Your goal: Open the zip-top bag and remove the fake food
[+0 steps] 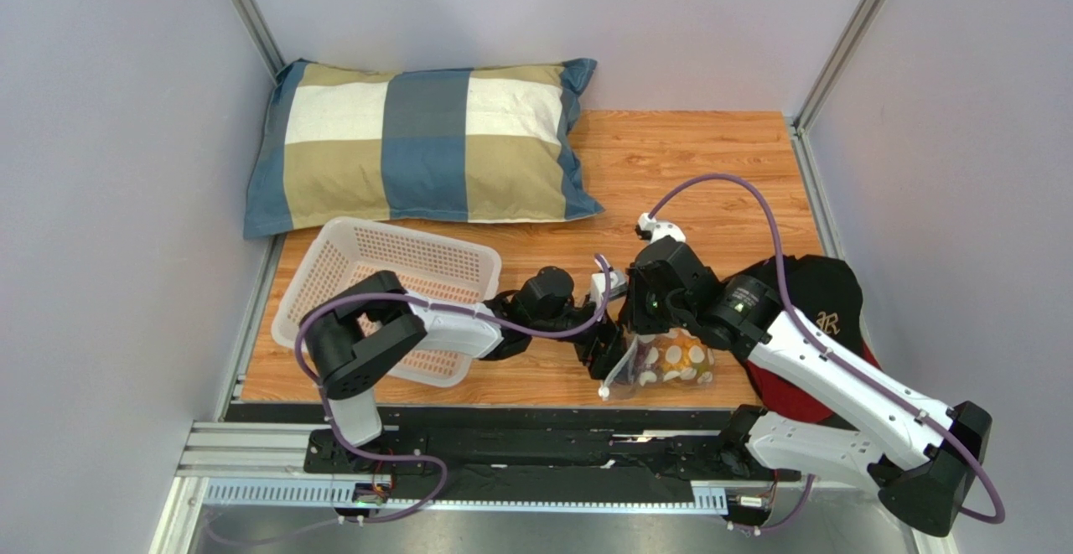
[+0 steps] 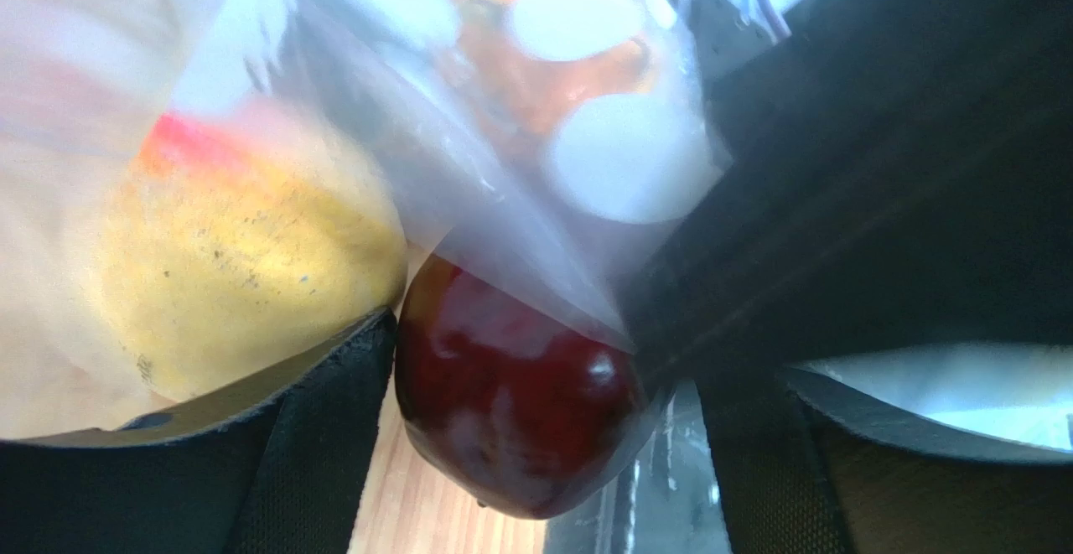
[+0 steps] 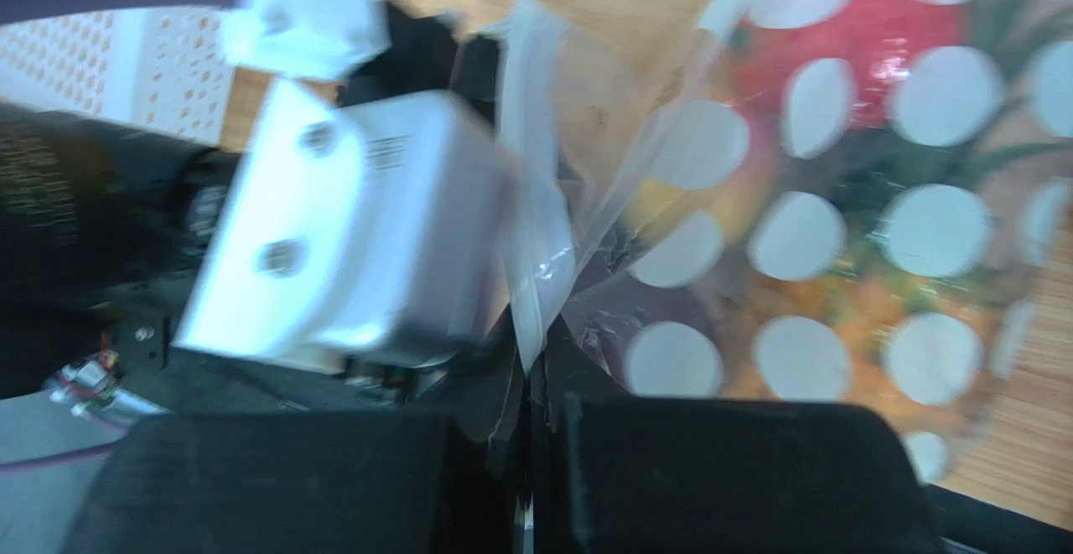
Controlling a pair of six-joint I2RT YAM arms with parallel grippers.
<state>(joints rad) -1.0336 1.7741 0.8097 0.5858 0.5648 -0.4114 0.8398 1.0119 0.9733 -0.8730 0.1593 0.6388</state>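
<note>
While the right end effector [image 3: 535, 418] is clamped shut on a thin fold of the bag [image 1: 664, 362], the left end effector [image 2: 535, 372] stands wide open around a dark maroon piece [image 2: 516, 410]. A yellow fruit [image 2: 233, 265] presses against the clear film just beside it. The bag sits between the two arms at the near edge of the table [image 1: 705, 164], with most of the toy food inside. I cannot tell whether the maroon piece is free of the film.

If the left fingers close here, they may pinch plastic along with the piece and drag the whole bag, pulling it out of the right side's slim hold. The glossy, rounded piece could also squirt out and roll off the near edge.
</note>
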